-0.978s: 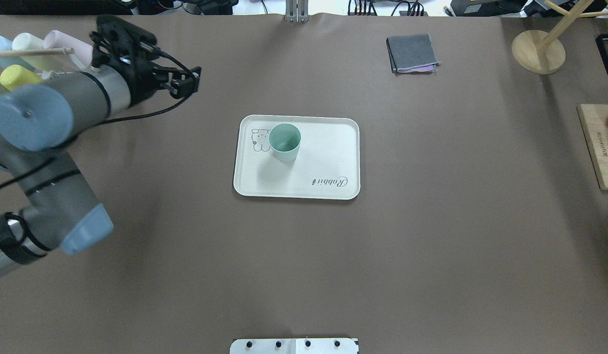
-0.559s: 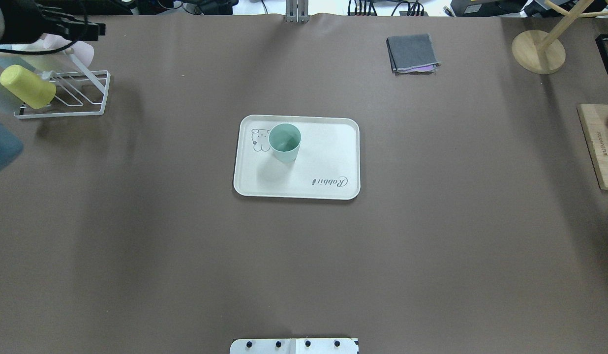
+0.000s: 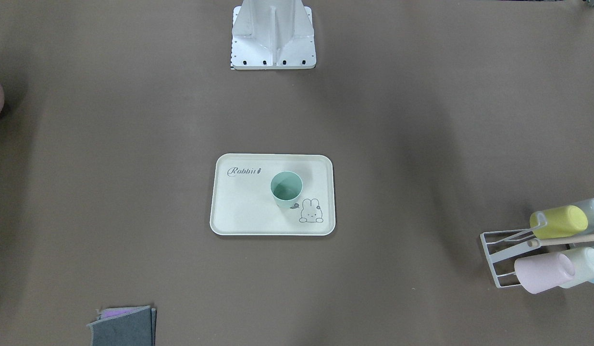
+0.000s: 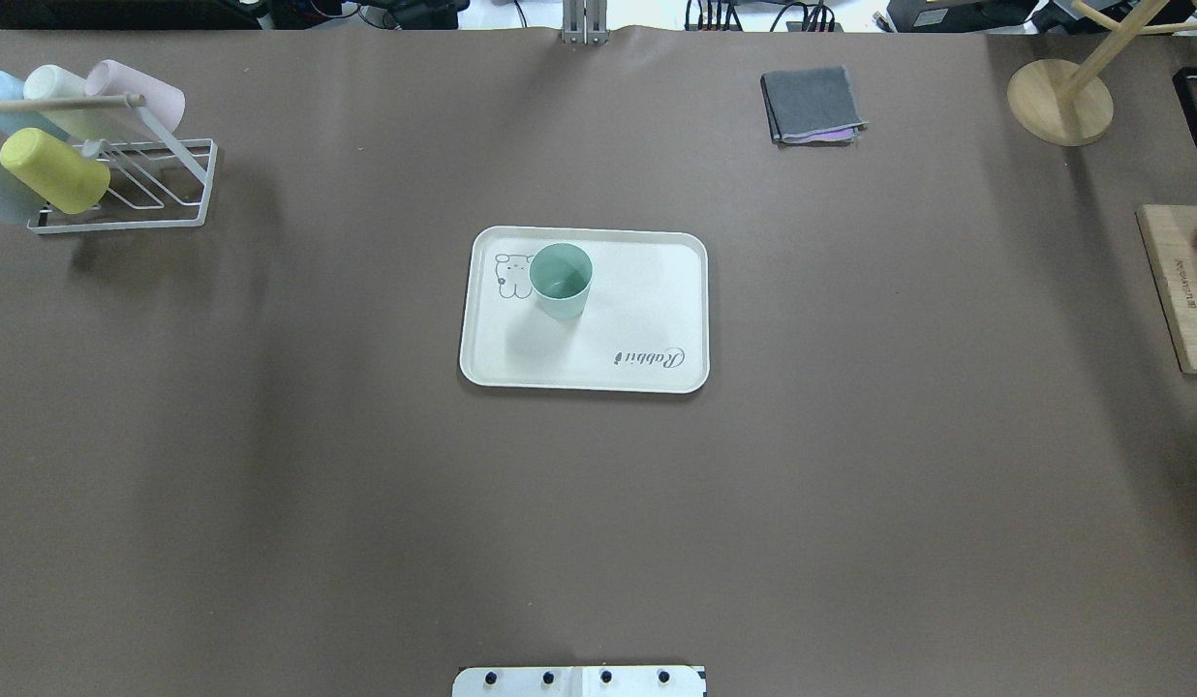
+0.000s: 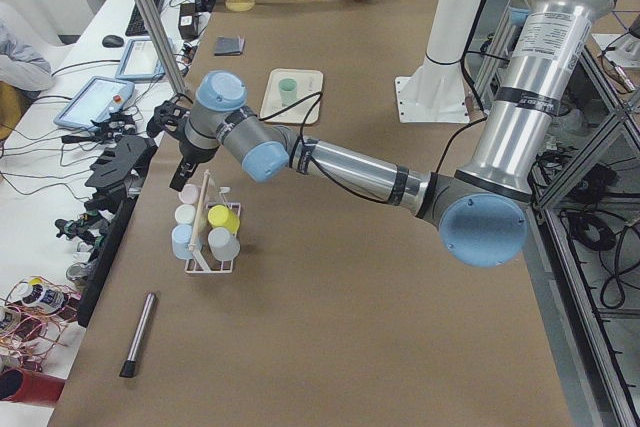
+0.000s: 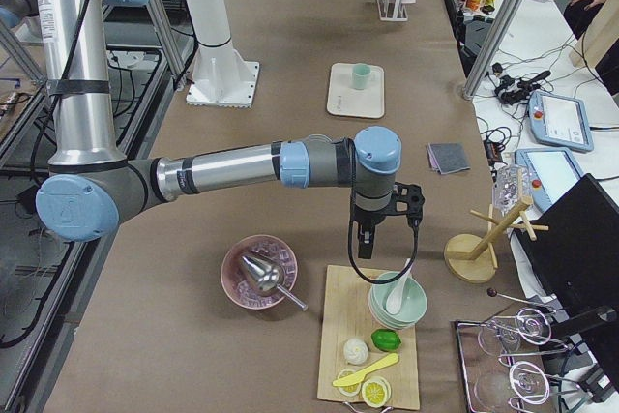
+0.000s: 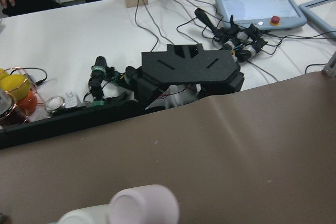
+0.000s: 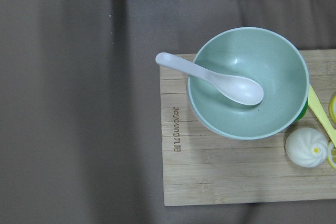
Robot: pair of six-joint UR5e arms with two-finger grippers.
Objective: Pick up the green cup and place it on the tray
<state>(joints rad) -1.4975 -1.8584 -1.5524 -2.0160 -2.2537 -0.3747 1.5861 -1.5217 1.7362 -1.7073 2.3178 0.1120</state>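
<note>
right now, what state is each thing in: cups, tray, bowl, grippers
green cup, upright, mouth up, empty, standing on the tray
tray, lying flat, carrying only the green cup
yellow cup, lying on its side
green bowl, upright, white spoon resting in it
left gripper, away from the tray; open or shut cannot be told
right gripper, above the green bowl; open or shut cannot be told

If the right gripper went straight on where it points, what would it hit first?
Probably the green bowl holding the white spoon, or the wooden board under it; the right gripper points down, but depth is unclear.
</note>
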